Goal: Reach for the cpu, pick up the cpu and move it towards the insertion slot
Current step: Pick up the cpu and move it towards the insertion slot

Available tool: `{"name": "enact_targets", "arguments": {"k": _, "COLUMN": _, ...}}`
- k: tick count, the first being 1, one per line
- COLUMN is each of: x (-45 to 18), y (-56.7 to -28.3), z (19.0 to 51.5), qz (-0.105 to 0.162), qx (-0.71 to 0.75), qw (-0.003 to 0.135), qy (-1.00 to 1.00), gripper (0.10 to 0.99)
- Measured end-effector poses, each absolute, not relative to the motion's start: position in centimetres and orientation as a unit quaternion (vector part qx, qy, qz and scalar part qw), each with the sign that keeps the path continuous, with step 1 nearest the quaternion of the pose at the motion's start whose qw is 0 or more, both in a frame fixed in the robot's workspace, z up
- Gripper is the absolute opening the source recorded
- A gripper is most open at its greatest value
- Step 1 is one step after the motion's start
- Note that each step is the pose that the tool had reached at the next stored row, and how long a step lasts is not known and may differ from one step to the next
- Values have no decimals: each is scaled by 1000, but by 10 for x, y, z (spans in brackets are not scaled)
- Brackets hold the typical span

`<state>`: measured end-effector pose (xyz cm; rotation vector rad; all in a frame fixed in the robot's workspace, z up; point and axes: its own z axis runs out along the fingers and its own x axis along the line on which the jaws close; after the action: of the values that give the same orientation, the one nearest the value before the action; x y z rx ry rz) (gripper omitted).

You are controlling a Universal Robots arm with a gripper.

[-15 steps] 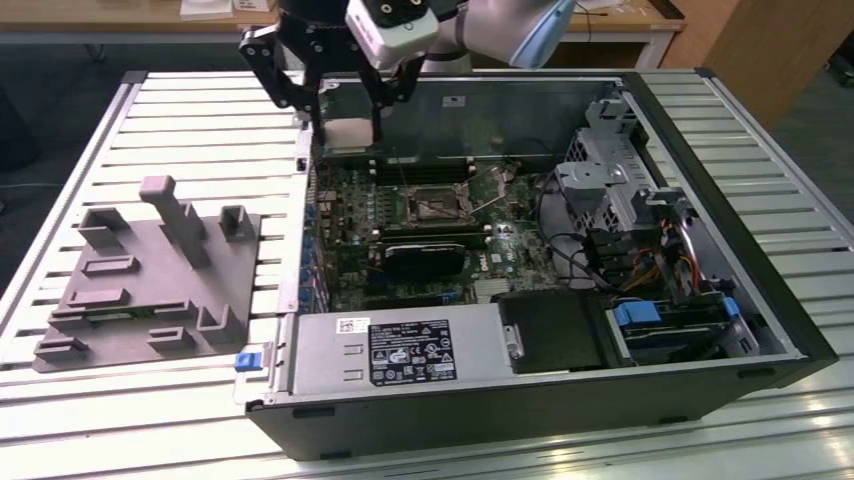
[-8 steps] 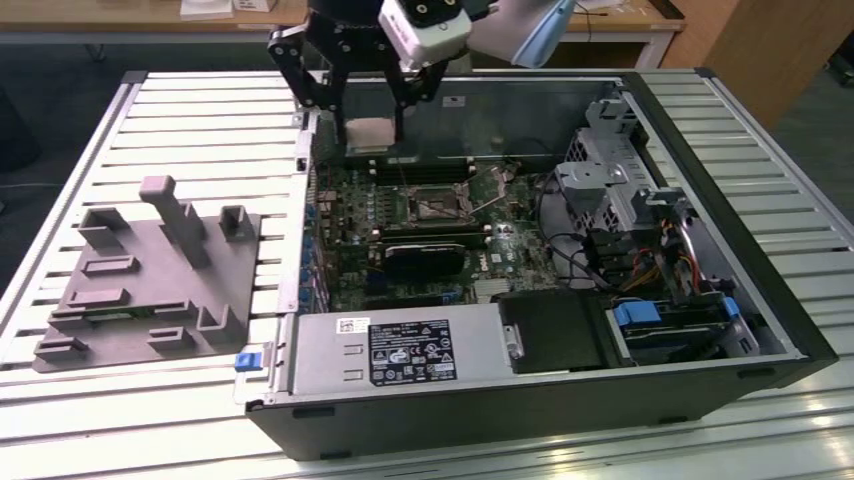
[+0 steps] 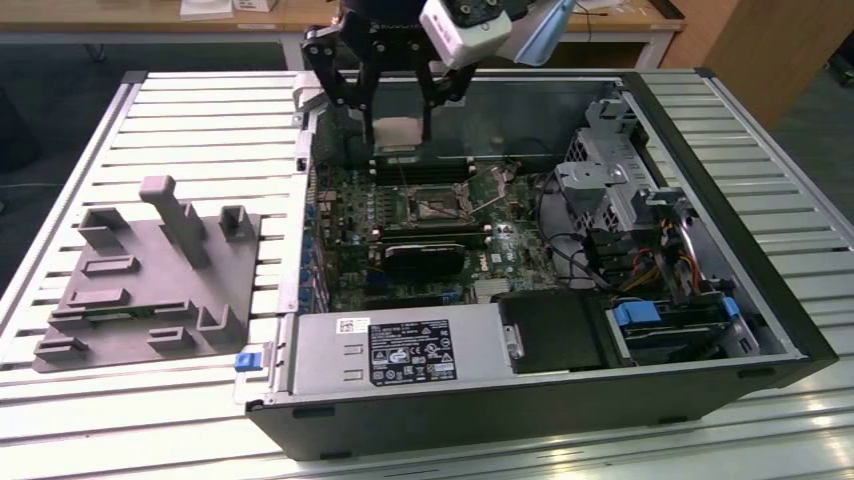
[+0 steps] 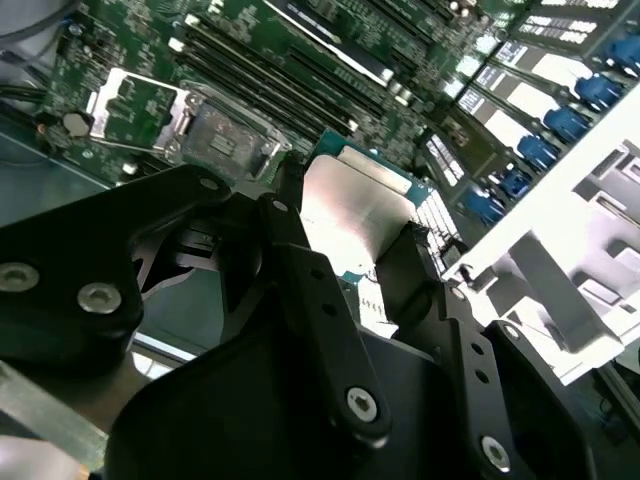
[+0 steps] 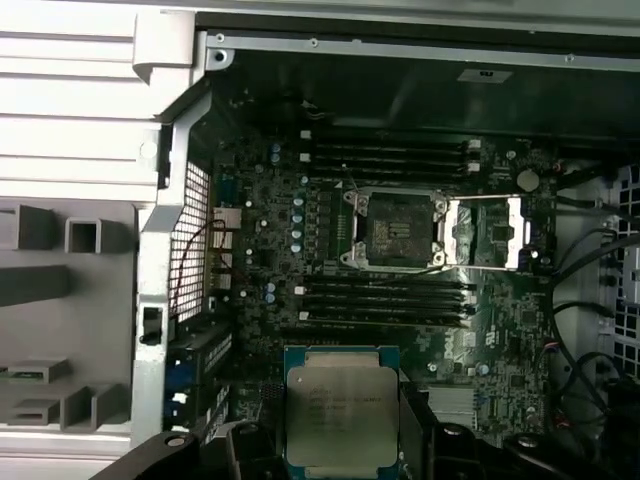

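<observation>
The tool [image 3: 400, 115] is hanging over the open computer case [image 3: 747, 300], its two black fingers [image 4: 300, 300] pinching the cpu [image 3: 399, 132] by opposite edges. In the exterior view the cpu is sitting in the air above the motherboard [image 3: 360, 215], clear of it, near the case's far wall. In the first wrist view the cpu [image 5: 340, 405] is showing its silvery top and blue-green rim, and in the second wrist view [image 4: 355, 215] it is tilting between the fingers. The insertion slot [image 5: 393, 229] is lying open on the motherboard, apart from the cpu, with its shiny metal frame flipped up just beside it. The case is lying on the slatted bench [image 3: 200, 130]. A grey plastic block with upright posts [image 3: 154, 280] is sitting on the bench beside the case, on the exterior view's left.
</observation>
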<state>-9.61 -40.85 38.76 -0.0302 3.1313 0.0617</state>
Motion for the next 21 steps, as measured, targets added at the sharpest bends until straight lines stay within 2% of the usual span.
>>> {"name": "enact_targets", "arguments": {"k": 21, "x": -50, "y": -393, "z": 367, "qz": 20, "qx": -10, "qw": 4, "qy": 1000, "gripper": 537}}
